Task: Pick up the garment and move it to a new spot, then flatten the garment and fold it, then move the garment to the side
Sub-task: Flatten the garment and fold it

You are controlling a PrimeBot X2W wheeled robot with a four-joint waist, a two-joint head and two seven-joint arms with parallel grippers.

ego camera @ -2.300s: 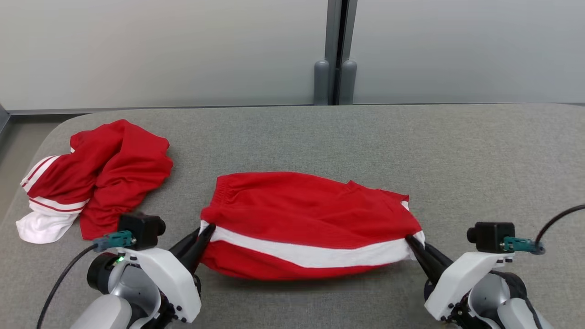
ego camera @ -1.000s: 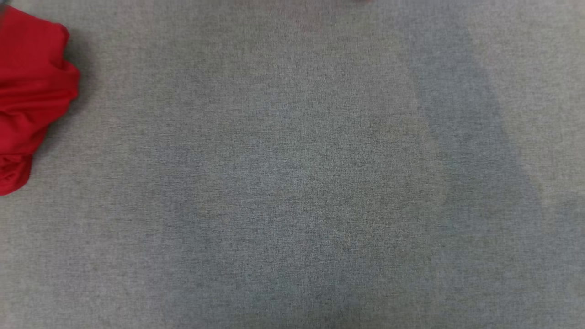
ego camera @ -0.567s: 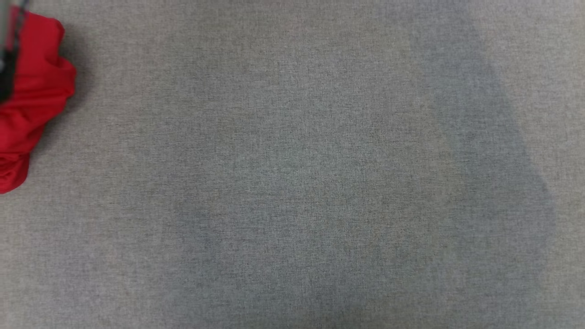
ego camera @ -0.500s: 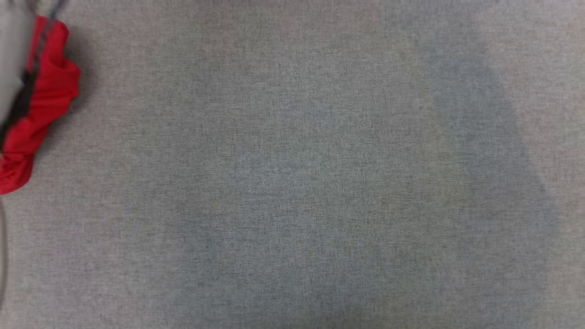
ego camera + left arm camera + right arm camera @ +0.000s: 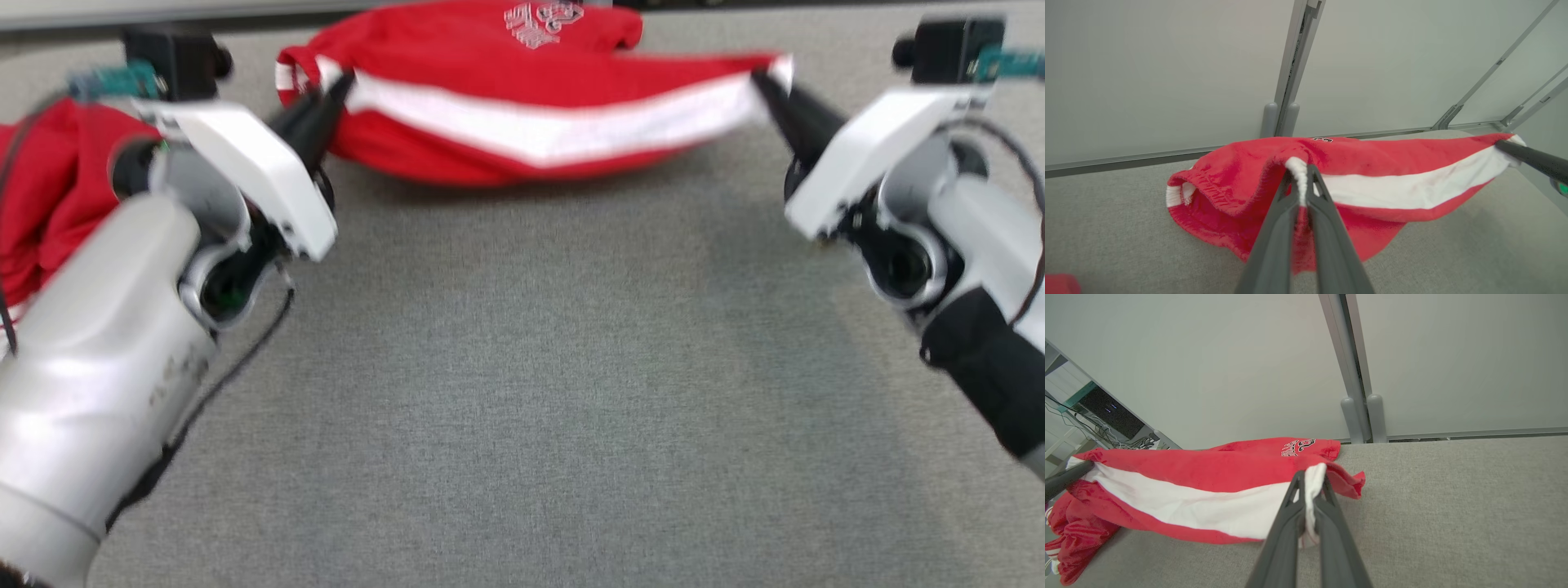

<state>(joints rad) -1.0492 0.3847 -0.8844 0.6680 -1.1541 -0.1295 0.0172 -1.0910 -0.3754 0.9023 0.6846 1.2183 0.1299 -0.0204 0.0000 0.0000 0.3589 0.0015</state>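
Motion smears the head view, so the white print (image 5: 543, 14) on the red shorts (image 5: 522, 131) is unreadable and the top edge clips their far side — in the right wrist view the same lettering is too small to read. The second red garment (image 5: 49, 188) sits half hidden behind the left arm (image 5: 122, 343) and is cut by the left edge. In the left wrist view the right gripper (image 5: 1502, 145) runs off the right edge, and in the right wrist view the left gripper (image 5: 1087, 466) runs off the left — each tip buried in cloth.
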